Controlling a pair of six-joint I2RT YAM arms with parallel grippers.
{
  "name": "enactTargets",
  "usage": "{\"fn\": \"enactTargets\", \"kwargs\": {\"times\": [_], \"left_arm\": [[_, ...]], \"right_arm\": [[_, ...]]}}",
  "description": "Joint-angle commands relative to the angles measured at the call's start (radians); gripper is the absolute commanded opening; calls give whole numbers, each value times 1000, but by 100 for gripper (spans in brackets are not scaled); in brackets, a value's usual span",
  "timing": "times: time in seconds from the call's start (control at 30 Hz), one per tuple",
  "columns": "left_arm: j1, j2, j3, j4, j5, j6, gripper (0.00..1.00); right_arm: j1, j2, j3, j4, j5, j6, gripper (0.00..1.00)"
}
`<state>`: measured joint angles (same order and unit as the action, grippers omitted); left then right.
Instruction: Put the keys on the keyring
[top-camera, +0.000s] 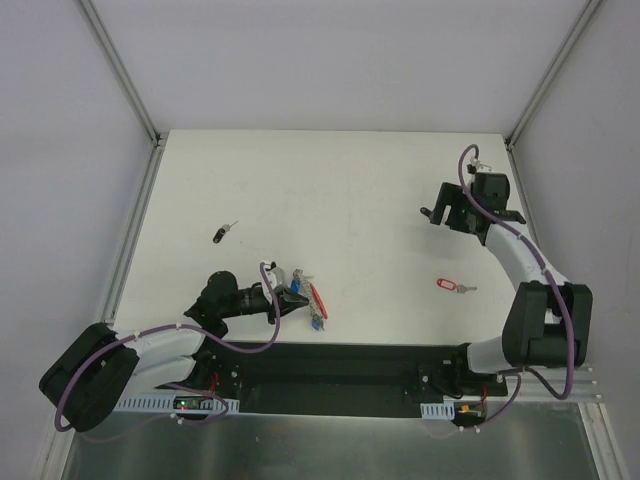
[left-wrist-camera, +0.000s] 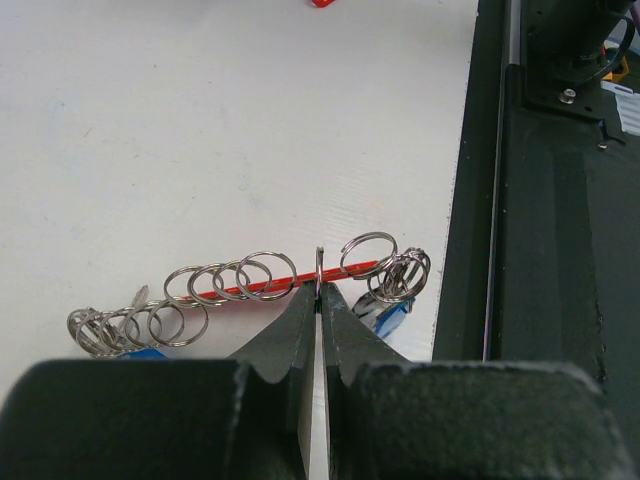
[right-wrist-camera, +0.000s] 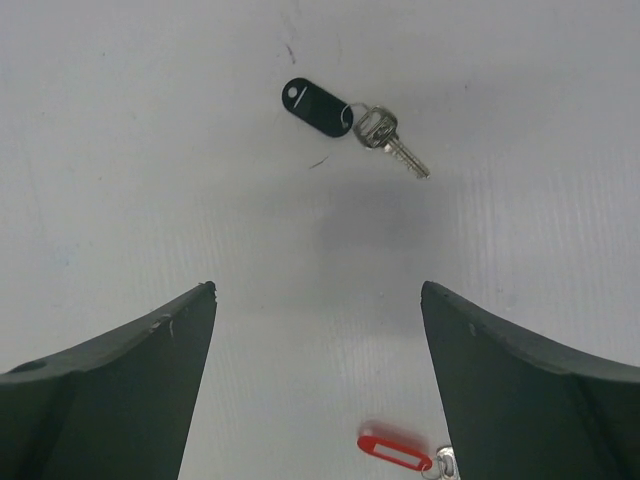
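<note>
The left end effector (left-wrist-camera: 318, 297) pinches the keyring (left-wrist-camera: 245, 288) at the near edge of the desk (top-camera: 350, 180); the right end effector (right-wrist-camera: 318, 300) stands open, empty; the black key (right-wrist-camera: 318, 105) lies well apart, not yet threaded.

The keyring (left-wrist-camera: 250, 289) is shiny bare metal with a red plastic band, the table (left-wrist-camera: 200, 120) matt white.

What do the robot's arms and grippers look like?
The left arm and right arm have white links, bulky black joints and loose purple cables. The left gripper and right gripper are black, with matte dark fingers tapering to the tips.
</note>
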<state>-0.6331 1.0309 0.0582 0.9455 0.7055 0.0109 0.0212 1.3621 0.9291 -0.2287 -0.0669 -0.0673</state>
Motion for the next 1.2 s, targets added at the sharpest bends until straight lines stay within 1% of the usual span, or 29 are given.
{"fn": "enactTargets", "kwargs": {"times": [0.0, 0.1, 0.2, 0.33, 0.47, 0.57, 0.67, 0.83, 1.17], "left_arm": [[9, -38, 31, 12, 0, 21, 0], [9, -42, 32, 6, -5, 26, 0], [10, -37, 37, -4, -9, 34, 0], [9, -37, 40, -10, -11, 38, 0], [9, -45, 42, -22, -11, 41, 0], [9, -48, 42, -27, -9, 41, 0], [10, -55, 42, -30, -6, 41, 0], [9, -57, 42, -39, -9, 44, 0], [10, -63, 45, -47, -3, 46, 0]], "right_arm": [[-79, 145, 114, 6, -111, 24, 86], [-107, 233, 166, -1, -140, 12, 86], [-118, 282, 217, -15, -168, -15, 86], [-122, 357, 260, -46, -215, -28, 82], [-122, 359, 218, -49, -197, -49, 82], [-130, 373, 223, -57, -183, -66, 82], [-142, 391, 257, -46, -191, -75, 81], [-142, 499, 371, -73, -257, -129, 81], [-142, 580, 448, -122, -286, -157, 76]]}}
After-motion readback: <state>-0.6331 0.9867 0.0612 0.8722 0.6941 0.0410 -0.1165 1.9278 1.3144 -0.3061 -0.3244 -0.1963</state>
